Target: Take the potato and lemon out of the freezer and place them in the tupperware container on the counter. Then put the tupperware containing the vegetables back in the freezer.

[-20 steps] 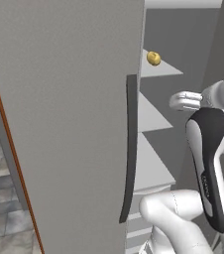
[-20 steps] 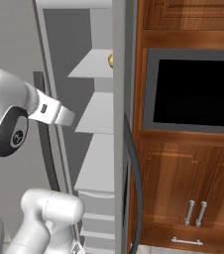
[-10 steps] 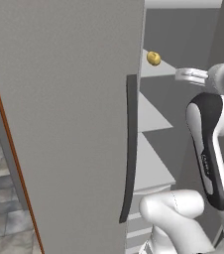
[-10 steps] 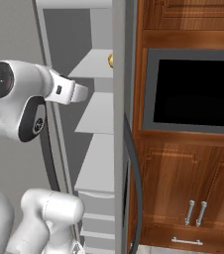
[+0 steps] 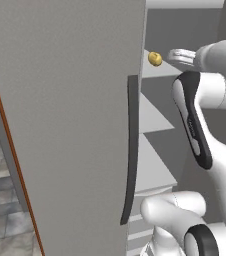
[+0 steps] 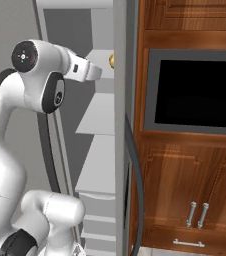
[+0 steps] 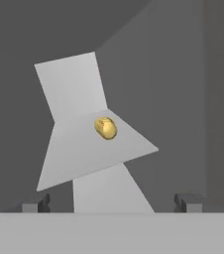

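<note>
Claw [image 7: 112, 202] was spread wide and empty, tips apart at the bottom of the hand view, aimed into the open freezer [image 5: 65, 125]. Potato [image 7: 106, 128], a dull tan-yellow lumpy oval as far as I could tell, sat alone on a pale upper shelf [image 7: 84, 154], well ahead of my fingertips [image 7: 34, 204] and not touching them. From the left base view the same potato [image 5: 155, 59] lay toward the shelf's back, just beside the door edge, with my hand [image 5: 182, 55] near it at about the same height. Lemon, tupperware container and counter: nothing to report.

Risks as I judged them: the potato was round and sat near the shelf's side edge, so a nudge from one finger could roll it off the edge or deeper back. Coming in too low could hit the shelf front. The door's dark handle [image 5: 130, 150] and door edge stood close to my arm [image 6: 40, 80], so a wide swing could clip them. Closing off-centre on a lumpy shape might squirt it out.
</note>
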Motion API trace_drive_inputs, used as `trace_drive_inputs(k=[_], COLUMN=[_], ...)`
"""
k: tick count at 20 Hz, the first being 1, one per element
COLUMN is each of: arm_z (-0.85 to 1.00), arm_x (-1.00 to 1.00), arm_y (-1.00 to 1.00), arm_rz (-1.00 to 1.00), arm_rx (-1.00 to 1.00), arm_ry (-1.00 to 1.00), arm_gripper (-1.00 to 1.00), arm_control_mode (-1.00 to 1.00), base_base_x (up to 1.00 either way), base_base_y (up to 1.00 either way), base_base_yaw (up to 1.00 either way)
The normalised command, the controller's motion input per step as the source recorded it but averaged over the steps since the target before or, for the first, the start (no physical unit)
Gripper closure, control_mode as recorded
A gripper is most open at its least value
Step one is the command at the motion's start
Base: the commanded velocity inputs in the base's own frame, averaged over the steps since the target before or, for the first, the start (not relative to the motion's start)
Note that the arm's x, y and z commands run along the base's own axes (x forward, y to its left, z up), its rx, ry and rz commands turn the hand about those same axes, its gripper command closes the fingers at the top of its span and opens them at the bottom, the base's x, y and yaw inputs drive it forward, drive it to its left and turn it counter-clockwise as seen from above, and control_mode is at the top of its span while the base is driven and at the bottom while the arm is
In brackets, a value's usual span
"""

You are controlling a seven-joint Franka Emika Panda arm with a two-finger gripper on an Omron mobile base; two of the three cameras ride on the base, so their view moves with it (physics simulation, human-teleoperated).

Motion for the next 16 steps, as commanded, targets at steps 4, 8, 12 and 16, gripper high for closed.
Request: trace_drive_inputs(k=[4, 8, 12, 16], arm_z=[0.0, 0.0, 0.0, 0.0], arm_x=[0.76, 0.74, 0.53, 0.49], arm_y=[-0.15, -0.07, -0.07, -0.12], arm_rz=[0.0, 0.0, 0.0, 0.0], arm_rx=[0.0, 0.01, 0.04, 0.06], arm_ry=[0.0, 0.01, 0.07, 0.11], arm_gripper=[-1.0, -1.0, -1.0, -1.0], arm_control_mode=[-1.0, -1.0, -1.0, -1.0], base_base_x=[0.0, 0.0, 0.0, 0.0], base_base_y=[0.0, 0.0, 0.0, 0.0], base_base_yaw=[0.0, 0.0, 0.0, 0.0])
